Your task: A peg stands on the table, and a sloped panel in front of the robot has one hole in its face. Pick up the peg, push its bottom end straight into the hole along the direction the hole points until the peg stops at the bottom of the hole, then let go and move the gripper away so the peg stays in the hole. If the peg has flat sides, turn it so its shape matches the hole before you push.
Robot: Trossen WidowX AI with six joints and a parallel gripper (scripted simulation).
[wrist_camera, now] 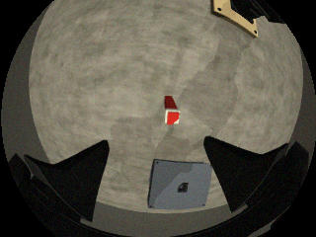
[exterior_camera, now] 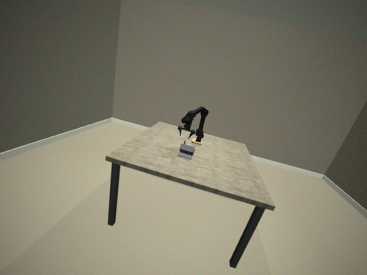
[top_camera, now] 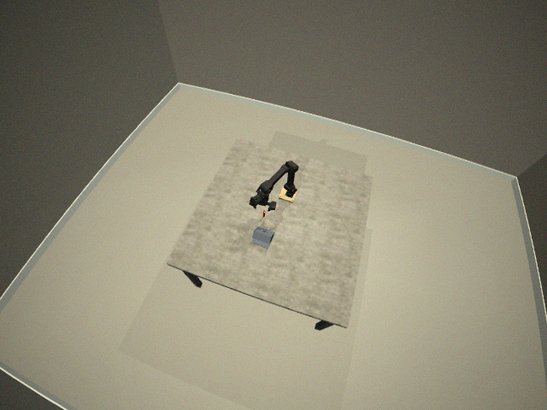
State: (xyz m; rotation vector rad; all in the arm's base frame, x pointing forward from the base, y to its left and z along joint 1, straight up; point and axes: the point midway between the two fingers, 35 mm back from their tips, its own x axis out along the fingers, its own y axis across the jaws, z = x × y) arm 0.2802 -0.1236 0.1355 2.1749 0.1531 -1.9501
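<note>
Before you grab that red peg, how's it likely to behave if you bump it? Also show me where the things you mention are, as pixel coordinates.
The red peg (top_camera: 264, 213) (exterior_camera: 184, 142) (wrist_camera: 170, 103) would probably tip easily, since it stands upright, taller than it is wide. Once down, it likely won't roll far, as its top looks squarish.

1 red square-topped peg (top_camera: 264, 213) (exterior_camera: 184, 142) (wrist_camera: 172, 118) is standing below open black gripper (top_camera: 263, 203) (exterior_camera: 184, 137) (wrist_camera: 157, 144), w/ 1 blue-grey sloped panel (top_camera: 263, 237) (exterior_camera: 186, 149) (wrist_camera: 173, 185) sitting nearby.

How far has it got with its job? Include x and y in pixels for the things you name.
Early days. Nothing of the job itself looks finished: the red peg (top_camera: 264, 213) (exterior_camera: 184, 142) (wrist_camera: 170, 103) stands on the table (top_camera: 308, 265) (exterior_camera: 207, 168) (wrist_camera: 99, 74), outside the sloped panel (top_camera: 263, 237) (exterior_camera: 186, 149) (wrist_camera: 168, 188). In hand: the open claw (top_camera: 263, 205) (exterior_camera: 185, 137) (wrist_camera: 157, 144) is above the peg, apparently lining up. Left: grip it, match its flat sides to the hole (wrist_camera: 183, 187), push it in, let go, back away.
</note>
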